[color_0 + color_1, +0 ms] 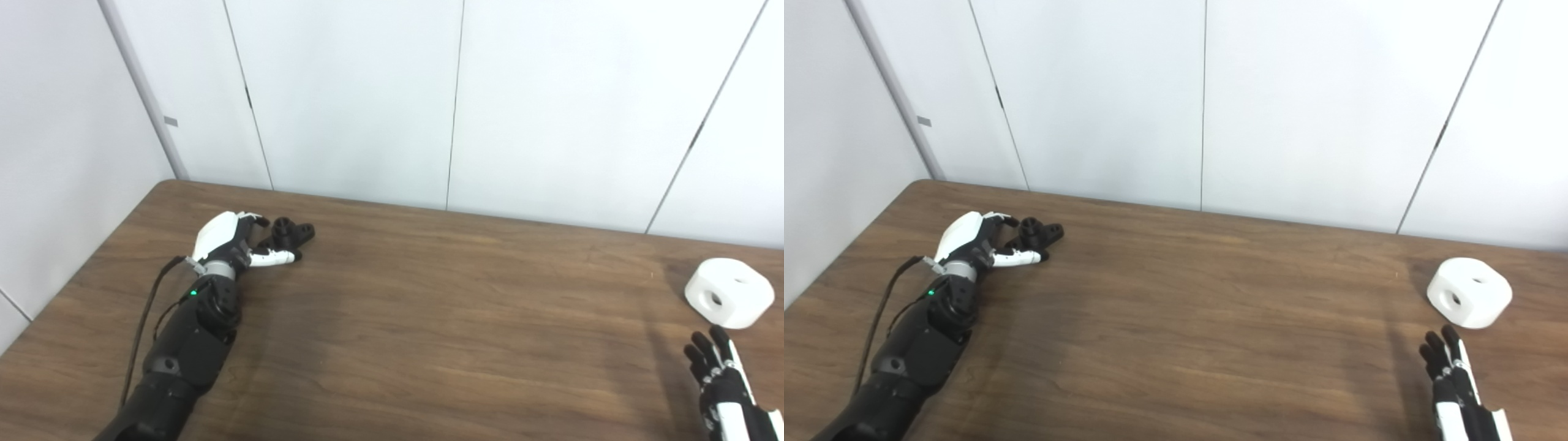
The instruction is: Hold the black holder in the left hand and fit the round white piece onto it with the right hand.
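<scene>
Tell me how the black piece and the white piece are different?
The black holder is dark, small and knobbly; the round white piece is pale, bigger and smooth. The left hand is at the holder, while the right hand has not reached the white piece. Both rest on the table.

Left arm stretched forward across table (429, 318), left hand (229, 242) near its far left corner, fingers apart, thumb extended rightward. Right hand (723, 383) low at table's near right edge, fingers straight, spread, empty.
</scene>
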